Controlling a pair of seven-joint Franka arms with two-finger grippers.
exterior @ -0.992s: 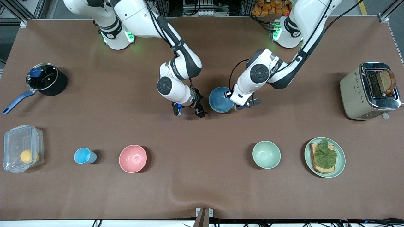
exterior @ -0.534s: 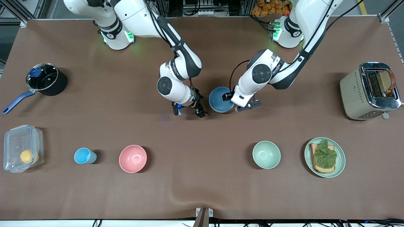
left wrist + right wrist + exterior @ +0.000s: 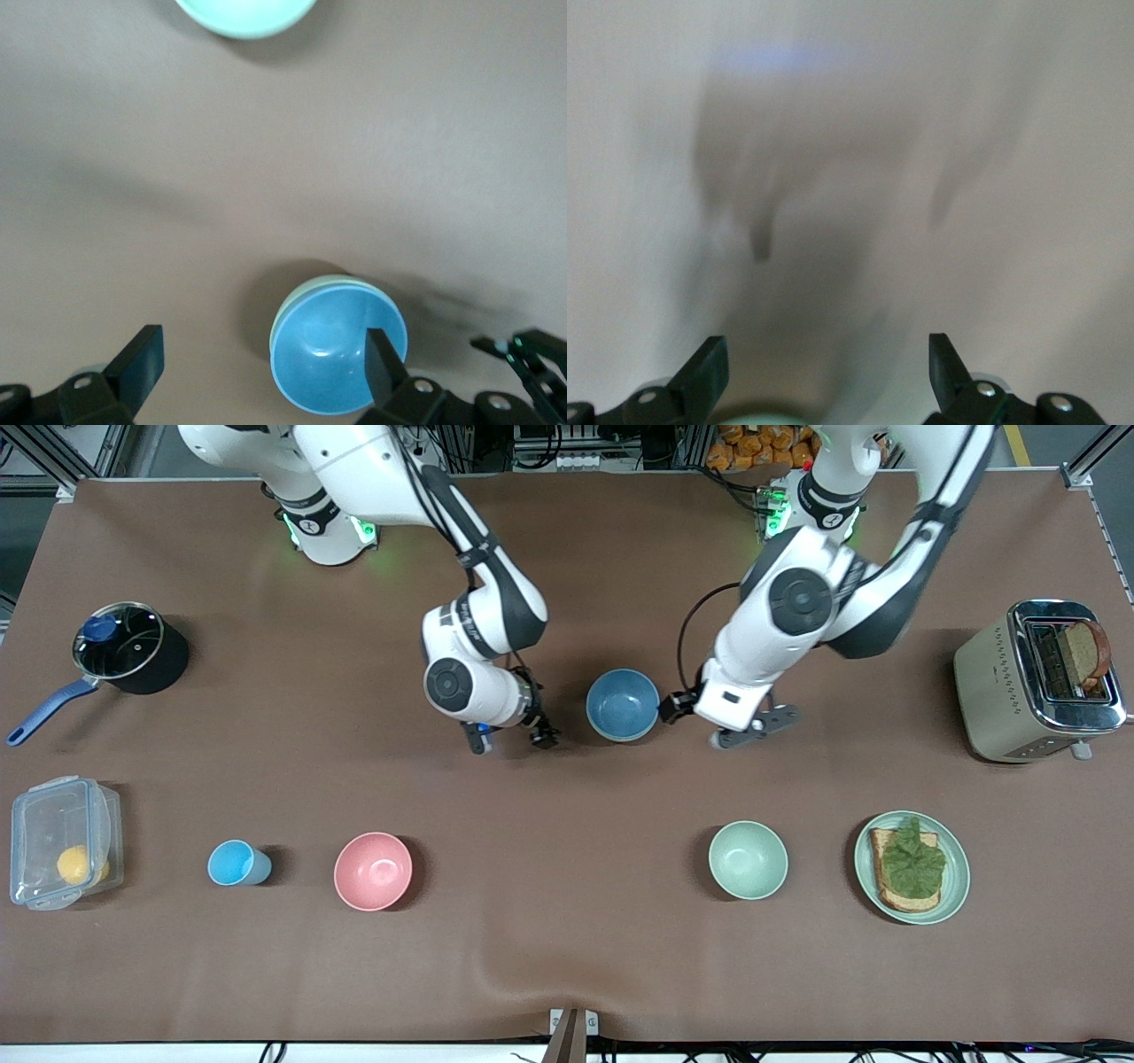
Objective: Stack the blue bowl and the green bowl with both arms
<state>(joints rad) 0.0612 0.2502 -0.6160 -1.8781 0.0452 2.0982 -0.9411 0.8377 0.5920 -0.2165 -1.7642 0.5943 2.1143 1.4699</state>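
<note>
Matte blue bowl [image 3: 623, 705] and pink bowl [image 3: 373, 871] on a smooth brown cloth-looking table [image 3: 567, 957], shiny chrome-topped toaster [image 3: 1038, 680], clear plastic container [image 3: 62, 841].

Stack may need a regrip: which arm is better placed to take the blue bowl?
Left. The left gripper, jaws open, has the blue bowl in its wrist view; the right gripper, also open, does not.

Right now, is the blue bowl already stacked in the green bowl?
Yes. In the left wrist view a green rim rings the blue bowl, which sits upright and empty. Both grippers, left and right, are open beside it.
</note>
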